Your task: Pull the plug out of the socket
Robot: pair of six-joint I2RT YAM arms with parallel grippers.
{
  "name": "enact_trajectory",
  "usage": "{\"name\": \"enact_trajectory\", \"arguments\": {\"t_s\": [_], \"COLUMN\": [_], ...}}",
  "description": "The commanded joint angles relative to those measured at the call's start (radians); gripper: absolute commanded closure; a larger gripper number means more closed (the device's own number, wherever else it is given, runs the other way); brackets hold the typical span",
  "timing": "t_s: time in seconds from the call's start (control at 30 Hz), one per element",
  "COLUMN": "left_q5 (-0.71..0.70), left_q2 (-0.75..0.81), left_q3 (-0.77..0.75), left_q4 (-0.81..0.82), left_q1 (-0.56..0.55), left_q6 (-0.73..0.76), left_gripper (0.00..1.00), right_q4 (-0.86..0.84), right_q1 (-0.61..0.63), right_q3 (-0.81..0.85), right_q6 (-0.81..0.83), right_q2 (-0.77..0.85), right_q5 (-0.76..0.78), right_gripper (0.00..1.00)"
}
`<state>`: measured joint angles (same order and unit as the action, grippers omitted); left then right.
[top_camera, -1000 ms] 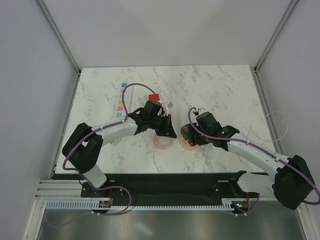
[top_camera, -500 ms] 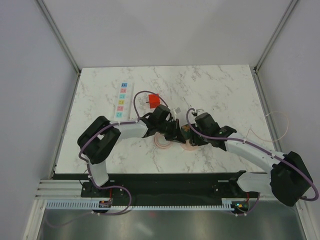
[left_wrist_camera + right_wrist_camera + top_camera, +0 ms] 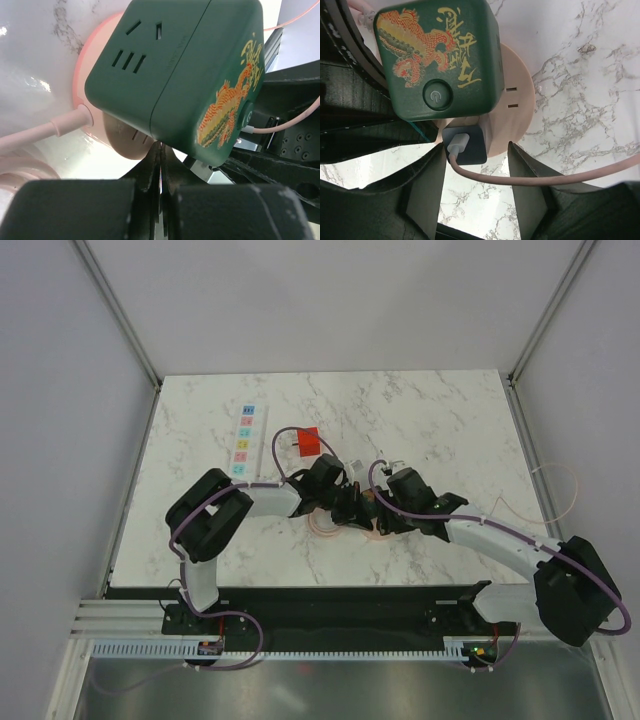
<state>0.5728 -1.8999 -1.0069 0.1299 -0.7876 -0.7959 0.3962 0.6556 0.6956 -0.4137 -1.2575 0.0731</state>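
While the task is asking for a plug to come off a socket, the top view is showing a small red-orange block lying on the marble table [image 3: 450,420]. It is sitting near a long white strip, with bare tabletop showing between them. The plug is the small dark adapter by the right gripper, and the pulling step is still to be done. Both arms are crowding together mid-table, well apart from the strip. The left gripper [image 3: 347,504] and right gripper [image 3: 382,512] are facing each other beside a coil of pink cable [image 3: 322,526].

In the left wrist view, the left gripper's fingers [image 3: 152,170] are pressing together on nothing. Their tips are pointing just under a dark green cube [image 3: 180,75] that is resting on a pink disc [image 3: 95,65]. The cube is showing outlet slots and an orange-and-gold dragon.

In the right wrist view, the right gripper's fingers [image 3: 427,190] are standing apart. They are flanking a small dark adapter [image 3: 470,145] without touching it, and a pink lead [image 3: 560,175] is running from it. The cube's face is carrying the dragon, a round button [image 3: 436,96] with a power symbol, and gold brush-written characters, probably Chinese, too stylised here to read.

With the plug still in place, the next move is calling for the right gripper to close on it.
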Motion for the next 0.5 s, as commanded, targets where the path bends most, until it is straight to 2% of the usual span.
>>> {"name": "enact_trajectory", "arguments": {"t_s": [0.0,0.47], "left_q5": [-0.027,-0.053], "left_q2": [-0.010,-0.011], "left_q3": [0.010,0.030], "left_q4": [0.039,0.042], "left_q1": [-0.006,-0.009], "left_q6": [-0.017,-0.028], "left_gripper": [0.98,0.98], "right_q4": [-0.022,-0.108], "right_q1": [0.004,0.022], "right_q3": [-0.011,-0.024], "right_q6": [0.012,-0.036], "right_q2": [0.001,-0.017], "right_q5": [0.030,0.076], "right_gripper": [0.40,0.51]}}
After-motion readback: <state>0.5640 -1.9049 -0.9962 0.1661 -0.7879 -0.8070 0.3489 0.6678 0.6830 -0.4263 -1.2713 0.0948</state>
